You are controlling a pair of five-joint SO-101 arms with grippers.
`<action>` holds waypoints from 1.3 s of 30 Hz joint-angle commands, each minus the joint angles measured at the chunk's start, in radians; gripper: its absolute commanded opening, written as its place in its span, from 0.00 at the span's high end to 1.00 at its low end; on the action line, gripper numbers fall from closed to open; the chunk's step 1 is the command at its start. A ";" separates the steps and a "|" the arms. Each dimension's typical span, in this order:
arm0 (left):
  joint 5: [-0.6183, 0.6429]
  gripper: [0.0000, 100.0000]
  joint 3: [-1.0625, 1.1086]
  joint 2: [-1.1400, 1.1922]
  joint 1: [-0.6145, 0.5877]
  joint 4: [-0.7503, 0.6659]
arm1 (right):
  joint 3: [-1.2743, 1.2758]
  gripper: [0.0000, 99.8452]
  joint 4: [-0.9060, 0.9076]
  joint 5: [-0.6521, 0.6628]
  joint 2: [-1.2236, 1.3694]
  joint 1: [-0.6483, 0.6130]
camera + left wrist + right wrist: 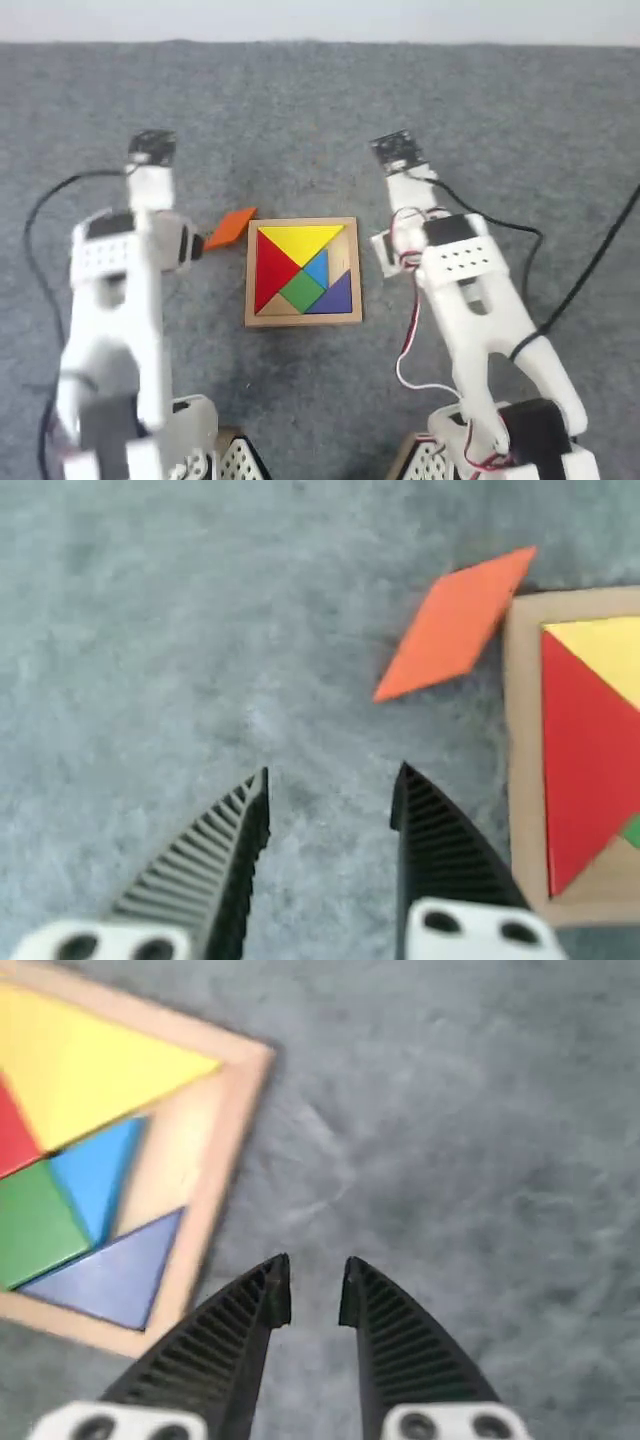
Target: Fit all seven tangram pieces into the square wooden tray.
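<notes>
Jaws spread, the left claw [332, 775] hangs over carpet [150, 630] near the orange piece [455, 623], which lies at a corner of the wooden tray [520, 730]; pinching across its narrow width looks wisest. The right claw [315, 1265], barely parted, sits beside the tray.

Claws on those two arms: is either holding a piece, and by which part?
Nothing is held. The left claw is open near the orange piece; the right claw is empty beside the tray.
</notes>
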 commanded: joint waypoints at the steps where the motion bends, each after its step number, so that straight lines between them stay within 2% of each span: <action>1: -0.144 0.81 -0.197 0.183 0.072 0.071 | 0.011 0.91 -0.088 -0.005 -0.010 0.041; 5: -0.282 0.81 -0.341 0.358 0.112 0.098 | 0.028 0.91 -0.117 -0.003 0.033 0.016; 8: -0.281 0.81 -0.466 0.465 0.112 0.155 | 0.026 0.91 -0.119 0.025 0.067 -0.010; 11: -0.193 0.81 -0.575 0.551 0.106 0.204 | 0.025 0.91 -0.120 0.037 0.085 -0.024; 18: 0.028 0.81 -0.694 0.663 0.138 0.201 | 0.012 0.91 -0.119 0.037 0.097 -0.019; 25: 0.161 0.81 -0.829 0.810 0.157 0.207 | 0.012 0.91 -0.119 0.037 0.097 -0.022; 29: 0.164 0.81 -0.946 0.888 0.152 0.321 | 0.012 0.91 -0.119 0.037 0.097 -0.022; 35: 0.077 0.81 -0.987 0.948 0.180 0.414 | 0.011 0.91 -0.119 0.037 0.097 -0.022; 39: 0.074 0.91 -0.987 0.948 0.181 0.417 | 0.011 0.91 -0.119 0.037 0.097 -0.022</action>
